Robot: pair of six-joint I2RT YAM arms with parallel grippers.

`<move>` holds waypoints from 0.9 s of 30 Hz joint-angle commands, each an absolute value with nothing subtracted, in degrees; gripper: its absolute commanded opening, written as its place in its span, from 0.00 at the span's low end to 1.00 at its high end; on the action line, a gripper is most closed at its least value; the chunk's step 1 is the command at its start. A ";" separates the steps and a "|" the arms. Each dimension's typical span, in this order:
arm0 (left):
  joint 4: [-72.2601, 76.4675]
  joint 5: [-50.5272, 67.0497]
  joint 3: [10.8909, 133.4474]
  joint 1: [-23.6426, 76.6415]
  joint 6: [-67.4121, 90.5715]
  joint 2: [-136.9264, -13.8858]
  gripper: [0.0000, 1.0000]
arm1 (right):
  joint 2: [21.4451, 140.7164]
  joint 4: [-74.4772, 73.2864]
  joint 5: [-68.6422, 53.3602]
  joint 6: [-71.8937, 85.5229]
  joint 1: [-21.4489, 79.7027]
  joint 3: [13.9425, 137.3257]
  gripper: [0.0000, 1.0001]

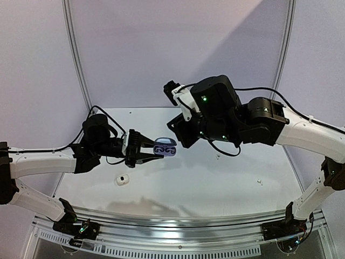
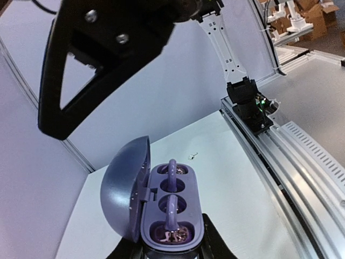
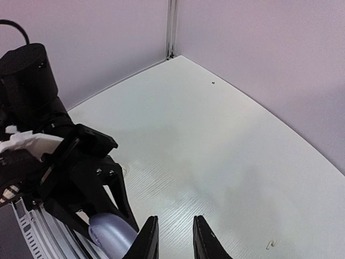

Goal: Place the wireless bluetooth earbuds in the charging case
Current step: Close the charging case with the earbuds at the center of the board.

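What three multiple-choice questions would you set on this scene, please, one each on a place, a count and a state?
1. Where is the purple charging case?
A. Lying flat, untouched.
B. Held aloft by the left gripper.
C. Out of every view.

2. How many purple earbuds sit in it?
A. None.
B. One.
C. Two.

3. How is its lid?
A. Shut.
B. Open.
C. Taken off.

Answers:
1 B, as the top view shows the left jaws clamping the case in mid-air.
2 C, as the left wrist view shows two stems lying in the wells.
3 B, as the lid is swung back to one side and joined to the base at the hinge.
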State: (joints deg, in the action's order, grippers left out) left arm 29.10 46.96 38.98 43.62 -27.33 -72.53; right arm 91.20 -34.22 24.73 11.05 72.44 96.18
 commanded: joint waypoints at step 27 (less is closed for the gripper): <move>34.22 51.02 39.95 43.33 7.23 -72.44 0.00 | 76.56 -17.30 11.10 16.81 66.93 79.89 0.95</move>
